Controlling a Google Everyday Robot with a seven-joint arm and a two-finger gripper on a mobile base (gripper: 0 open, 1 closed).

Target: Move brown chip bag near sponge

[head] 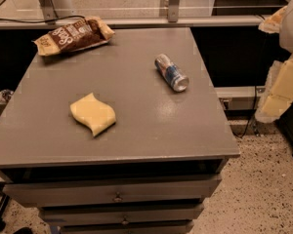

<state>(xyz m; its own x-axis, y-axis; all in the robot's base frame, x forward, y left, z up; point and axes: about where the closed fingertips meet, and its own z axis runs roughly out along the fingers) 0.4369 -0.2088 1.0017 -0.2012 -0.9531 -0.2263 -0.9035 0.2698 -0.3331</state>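
table (146,126) carries brown chip bag (73,35), sponge (93,113), can (171,72)

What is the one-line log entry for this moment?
gripper: right of table, off it | brown chip bag: far-left corner | sponge: front-left, apart from bag | can: lying, centre-right | task: not yet done

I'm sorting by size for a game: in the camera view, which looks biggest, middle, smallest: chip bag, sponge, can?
1. chip bag, even though farthest.
2. sponge.
3. can.
The end effector hangs right of the table.
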